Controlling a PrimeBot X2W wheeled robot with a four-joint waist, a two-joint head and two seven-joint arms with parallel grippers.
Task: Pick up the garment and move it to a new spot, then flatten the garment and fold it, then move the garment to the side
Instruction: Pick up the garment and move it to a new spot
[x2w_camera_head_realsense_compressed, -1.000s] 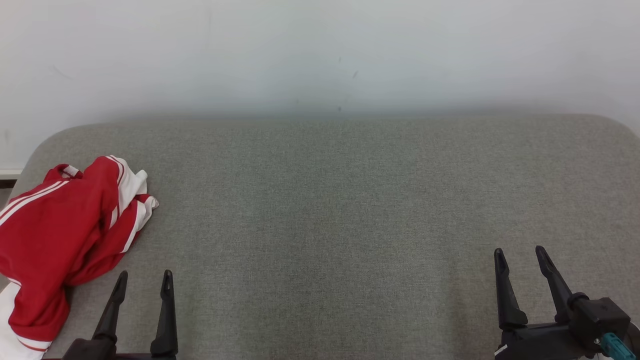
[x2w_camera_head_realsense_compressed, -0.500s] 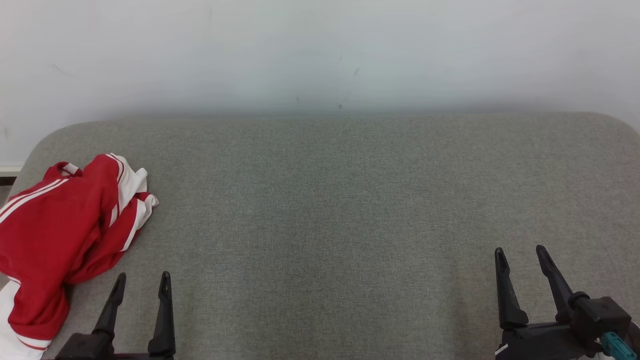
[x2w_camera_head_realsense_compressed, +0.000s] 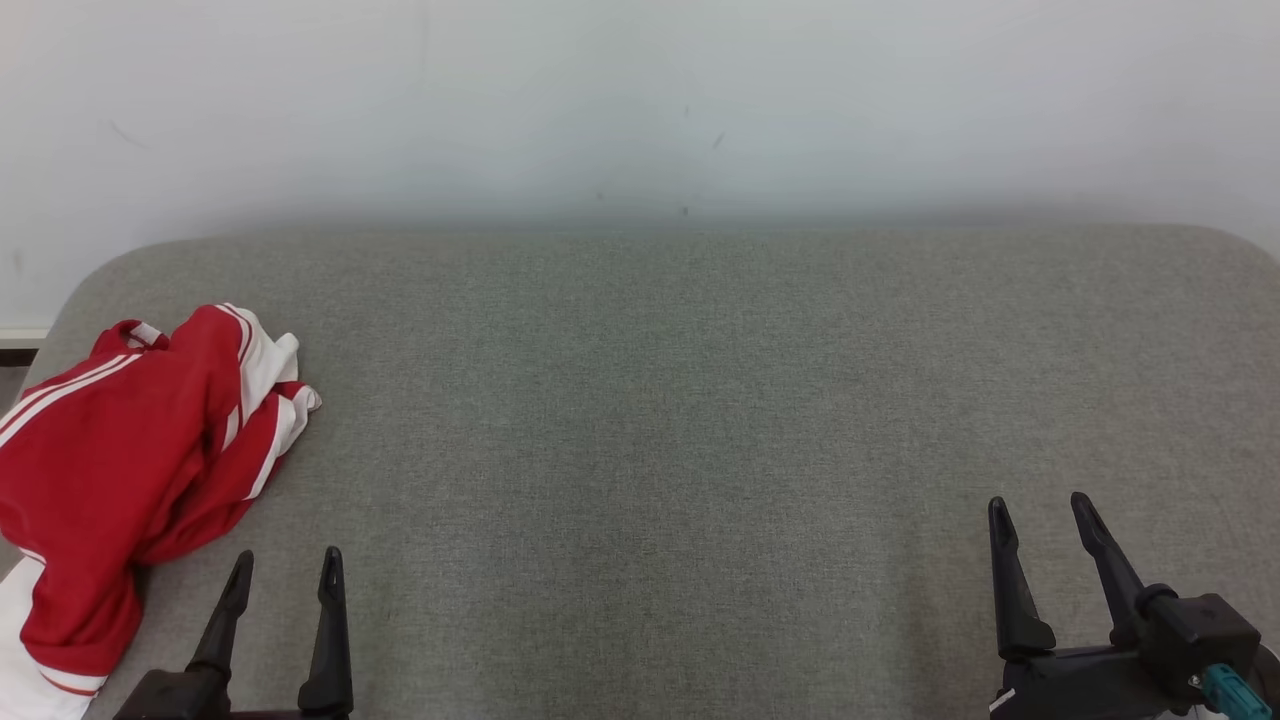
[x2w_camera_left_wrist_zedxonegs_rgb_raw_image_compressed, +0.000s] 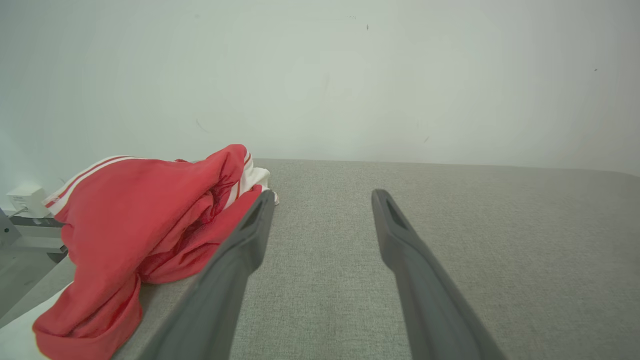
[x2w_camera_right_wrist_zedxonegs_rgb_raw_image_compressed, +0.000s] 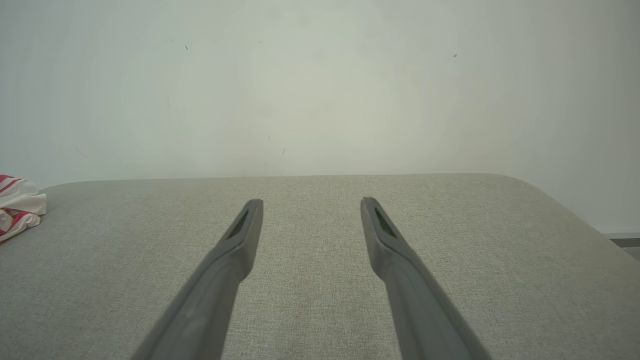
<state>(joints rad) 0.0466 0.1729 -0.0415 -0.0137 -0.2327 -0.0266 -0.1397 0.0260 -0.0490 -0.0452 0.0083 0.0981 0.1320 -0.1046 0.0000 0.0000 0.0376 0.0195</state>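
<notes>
At the left edge of a grey padded surface (x2w_camera_head_realsense_compressed: 650, 420), a crumpled red garment (x2w_camera_head_realsense_compressed: 130, 460) with white stripes is seen, partly draped over the side. The left gripper (x2w_camera_head_realsense_compressed: 287, 555) is held just beside it, its 2 fingers spread and empty. The right gripper (x2w_camera_head_realsense_compressed: 1039, 501), well apart at the far right, is likewise spread and empty. A pale wall (x2w_camera_head_realsense_compressed: 640, 100) is seen behind.

One grey padded surface (x2w_camera_head_realsense_compressed: 650, 400) is present, with one red-and-white garment (x2w_camera_head_realsense_compressed: 130, 470) at its left end. Two grippers sit at the near edge of the surface: one left gripper (x2w_camera_head_realsense_compressed: 287, 562) and one right gripper (x2w_camera_head_realsense_compressed: 1040, 505), each with two dark fingers (x2w_camera_head_realsense_compressed: 328, 640), four in all. One white wall (x2w_camera_head_realsense_compressed: 640, 100) stands behind the surface.
</notes>
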